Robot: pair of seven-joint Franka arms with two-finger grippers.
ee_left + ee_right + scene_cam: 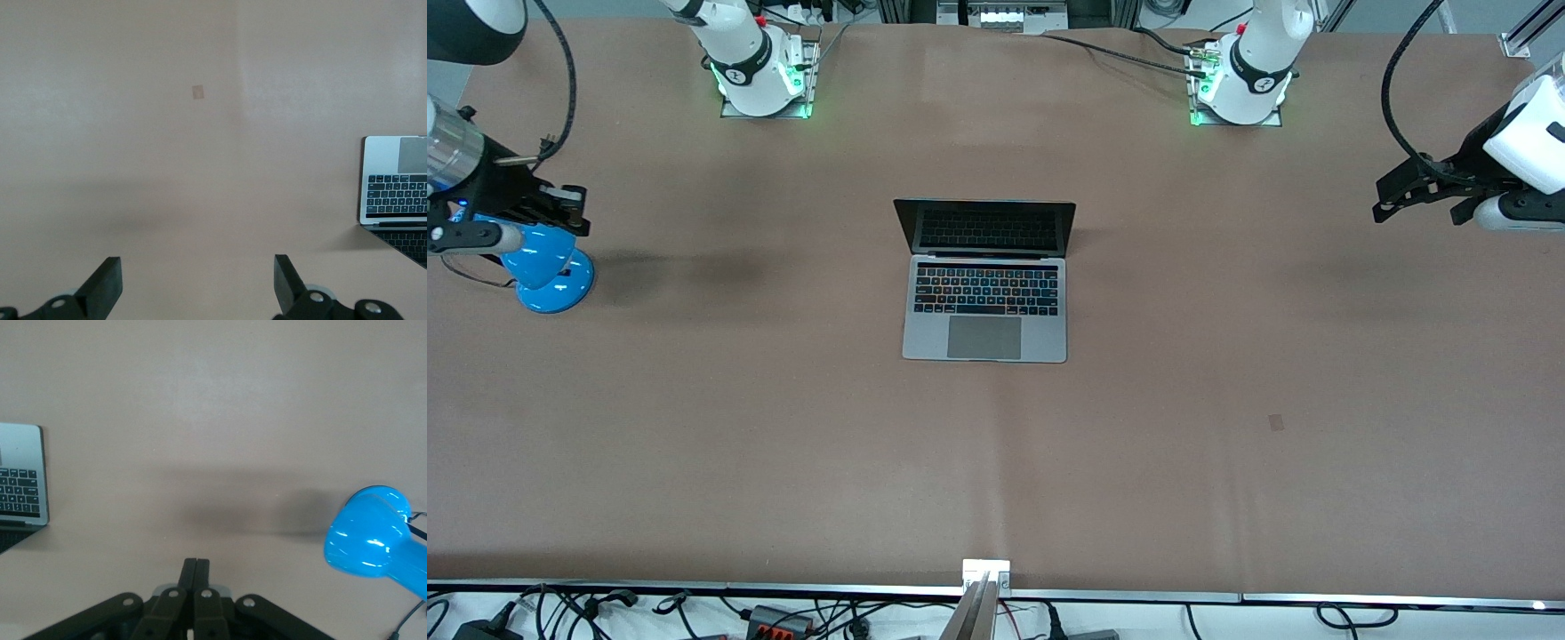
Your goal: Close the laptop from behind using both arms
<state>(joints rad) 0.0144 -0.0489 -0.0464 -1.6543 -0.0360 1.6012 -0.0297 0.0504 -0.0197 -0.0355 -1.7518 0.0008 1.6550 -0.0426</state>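
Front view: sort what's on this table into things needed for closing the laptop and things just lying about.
For the job:
- laptop, open at the table's middle
- left gripper, fingers apart, over the left arm's end of the table
- right gripper, fingers together, over the right arm's end

Lying about:
- blue lamp, under the right gripper
- small tape patch on the table

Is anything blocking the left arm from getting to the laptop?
Probably not. The left gripper hangs open over bare table at its own end, with nothing between it and the open laptop.
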